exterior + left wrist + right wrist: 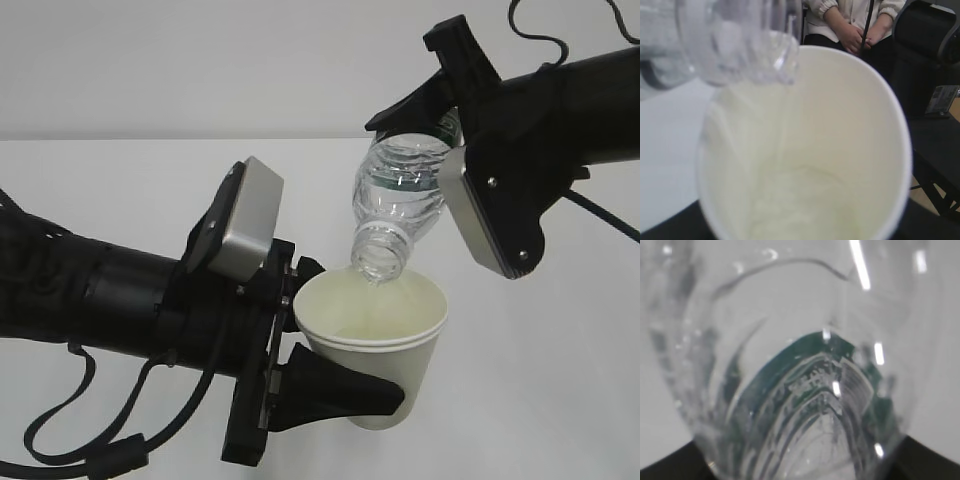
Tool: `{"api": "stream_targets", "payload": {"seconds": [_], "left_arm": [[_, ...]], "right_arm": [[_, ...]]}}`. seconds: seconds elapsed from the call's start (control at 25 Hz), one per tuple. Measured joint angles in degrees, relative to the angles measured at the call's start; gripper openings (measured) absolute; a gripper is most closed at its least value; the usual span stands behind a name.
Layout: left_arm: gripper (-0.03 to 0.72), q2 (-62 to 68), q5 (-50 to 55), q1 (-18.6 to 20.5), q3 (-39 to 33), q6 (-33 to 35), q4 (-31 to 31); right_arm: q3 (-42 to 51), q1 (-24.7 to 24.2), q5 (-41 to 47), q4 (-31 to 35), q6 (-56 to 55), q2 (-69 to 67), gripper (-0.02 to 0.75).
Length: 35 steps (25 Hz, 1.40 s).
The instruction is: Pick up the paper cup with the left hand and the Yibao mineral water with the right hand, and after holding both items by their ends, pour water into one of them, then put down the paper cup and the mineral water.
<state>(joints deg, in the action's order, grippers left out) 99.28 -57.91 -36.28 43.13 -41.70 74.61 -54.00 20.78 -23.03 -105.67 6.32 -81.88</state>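
Glossy clear ribbed plastic bottle (402,195) glints; matt white paper cup (385,345), smooth cream inside; brushed grey metal housing (250,222).

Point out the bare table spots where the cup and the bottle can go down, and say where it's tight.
Bare table lies right of the paper cup, below the right hand. More lies left of the tipped Yibao mineral water, behind the left hand. It is crowded at the centre, bottle mouth over the cup, and lower left, with cables.
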Motion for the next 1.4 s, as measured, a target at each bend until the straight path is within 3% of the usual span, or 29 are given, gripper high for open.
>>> {"api": "stream_targets", "payload": {"seconds": [1.4], "left_arm": [[0.417, 0.0, 0.0, 0.0, 0.0, 0.0, 0.0]], "right_arm": [[0.0, 0.0, 0.0, 0.0, 0.5, 0.0, 0.426]]}}
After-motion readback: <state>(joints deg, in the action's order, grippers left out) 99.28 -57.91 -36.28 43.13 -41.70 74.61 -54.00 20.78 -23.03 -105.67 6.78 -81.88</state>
